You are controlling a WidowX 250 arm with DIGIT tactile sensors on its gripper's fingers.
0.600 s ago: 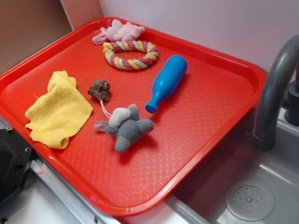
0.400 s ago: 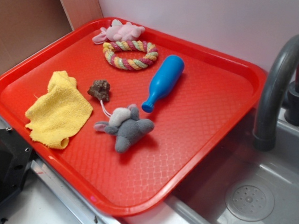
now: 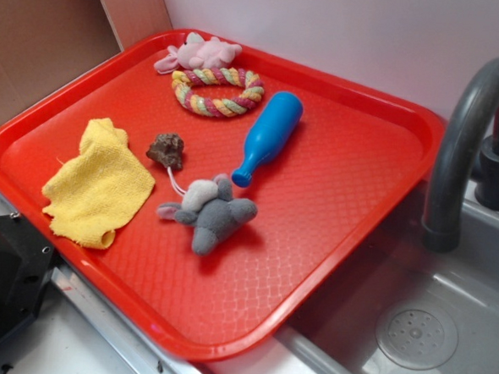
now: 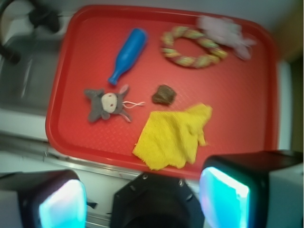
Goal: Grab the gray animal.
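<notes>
Gray animal (image 3: 211, 214) lies flat, mid-front of red tray (image 3: 351, 193), untouched; white tail string runs toward brown lump (image 3: 166, 150). Blue bottle (image 3: 267, 138) neck-end near its head, yellow cloth (image 3: 97, 183) apart. Gripper (image 4: 142, 197) over bench edge, short of tray, jaws released wide: approach stage, judged.

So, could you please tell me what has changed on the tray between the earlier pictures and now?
The blue bottle has rolled slightly to the left in the exterior view, its neck ending closer to the gray plush mouse without touching it. Nothing was grasped or released. The mouse, yellow cloth, brown lump, rope ring and pink plush animal stayed put on the red tray.
</notes>
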